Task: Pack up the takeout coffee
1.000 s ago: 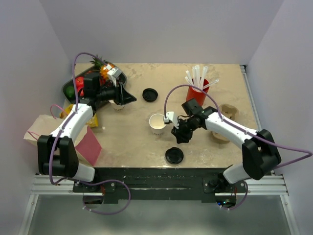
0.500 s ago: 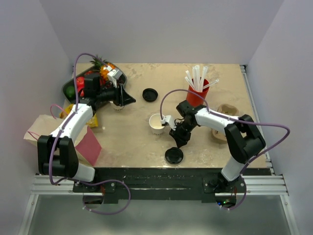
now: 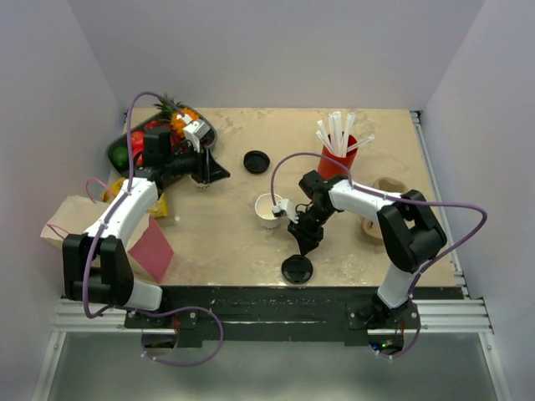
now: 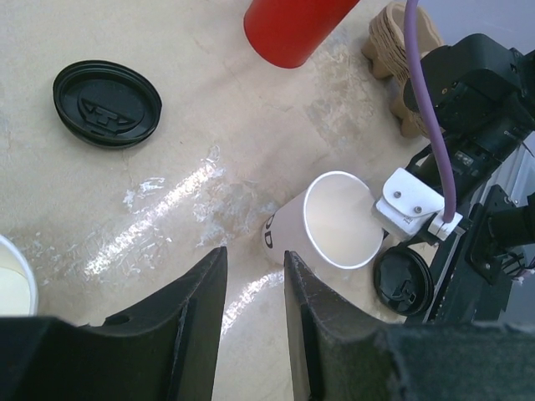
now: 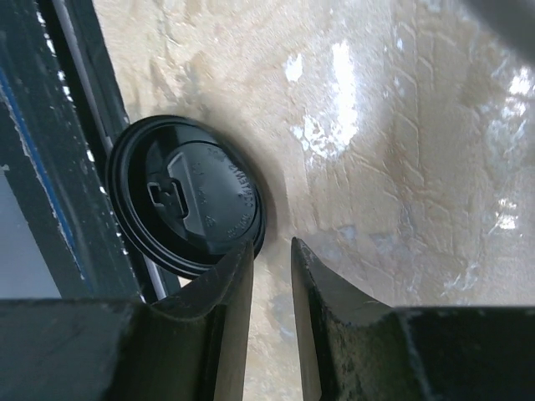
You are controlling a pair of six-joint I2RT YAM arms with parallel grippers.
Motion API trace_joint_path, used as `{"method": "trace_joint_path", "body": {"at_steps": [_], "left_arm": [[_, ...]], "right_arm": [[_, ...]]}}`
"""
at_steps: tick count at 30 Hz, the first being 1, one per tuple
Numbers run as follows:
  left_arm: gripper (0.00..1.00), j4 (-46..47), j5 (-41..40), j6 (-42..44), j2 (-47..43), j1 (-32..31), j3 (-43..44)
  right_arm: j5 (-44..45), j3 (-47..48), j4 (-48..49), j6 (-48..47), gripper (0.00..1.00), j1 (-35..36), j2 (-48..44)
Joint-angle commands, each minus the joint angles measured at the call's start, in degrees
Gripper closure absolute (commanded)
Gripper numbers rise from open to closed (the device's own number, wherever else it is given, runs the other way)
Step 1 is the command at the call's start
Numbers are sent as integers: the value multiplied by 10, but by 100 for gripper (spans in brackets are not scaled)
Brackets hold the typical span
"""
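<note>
The white paper cup (image 3: 268, 210) (image 4: 334, 221) stands upright and uncovered in the middle of the table. One black lid (image 3: 297, 268) (image 5: 188, 196) (image 4: 403, 280) lies at the table's front edge. Another black lid (image 3: 257, 161) (image 4: 107, 102) lies farther back. My right gripper (image 3: 303, 247) (image 5: 272, 246) points down just behind the front lid, open by a narrow gap with nothing between the fingers; its left finger reaches the lid's rim. My left gripper (image 3: 219, 171) (image 4: 253, 255) hovers at the left, open and empty, facing the cup from a distance.
A second white cup (image 4: 12, 280) sits beside my left gripper. A red cup of white straws (image 3: 337, 157) stands at the back right, brown cardboard sleeves (image 3: 386, 190) right of it. A fruit tray (image 3: 125, 146) and pink-sided paper bag (image 3: 75, 217) lie at the left.
My right gripper has swung from beside the cup toward the front lid, and its jaws have narrowed. The left gripper has barely moved.
</note>
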Motion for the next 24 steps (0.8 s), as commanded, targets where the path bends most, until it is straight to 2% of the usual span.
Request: {"method": "trace_joint_path", "body": {"at_steps": [1,5,8,9,10,11,12,13,15,18,24], "left_arm": [[62,2,-3,14,-17,4,19],[62,-19,34,44,-27,4,20],[62,-93,68,179,-62,-32,16],[62,-122,67,286,-74,-74,14],[62,-196,54,343,-85,-100,17],[62,-231,46,396,-102,-127,20],[62,-262,36,486,-109,-180,25],[61,-307,15,524,-114,-206,25],[61,-335,-4,613,-117,-275,18],[61,-326,-21,678,-92,-340,13],[62,-292,-33,726,3,-460,23]], "right_arm": [[-40,23,-26,-16,71,-4,-20],[-30,7,4,18,69,-15,-78],[-29,-2,34,54,68,-31,-137],[-27,-1,49,65,67,-36,-154],[-24,2,57,77,66,-46,-169],[-14,6,66,102,66,-52,-183],[-9,15,88,116,66,-59,-213],[-1,20,103,131,65,-66,-225],[41,37,154,186,63,-82,-251],[81,75,198,249,62,-106,-255],[150,120,241,310,59,-125,-258]]}}
